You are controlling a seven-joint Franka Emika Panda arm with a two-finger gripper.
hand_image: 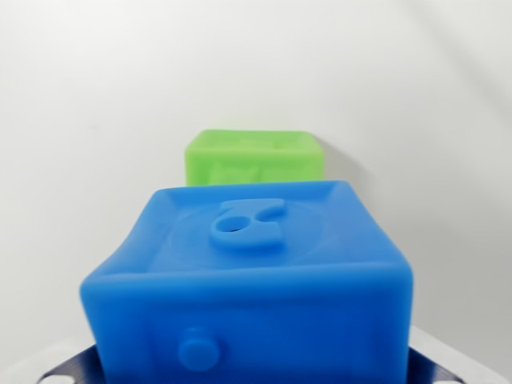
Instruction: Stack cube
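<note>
Surface: a plain white matte surface [72, 160] is filling the whole wrist view; no room detail is showing behind it.
Near cube: a soft blue rubber-like cube with raised shapes on its faces [252, 280] is sitting at the bottom centre, very close to the camera and taking up most of the lower half.
Far cube: a light green soft cube [254, 158] is standing behind the blue one, partly hidden by its top edge; whether they are touching, I cannot tell.
Gripper: only grey metal parts [68, 366] are peeking out at both bottom corners beside the blue cube; I cannot tell if the jaws are holding it.
Open room: white surface is lying bare on the wrist view's left and right of both cubes.
</note>
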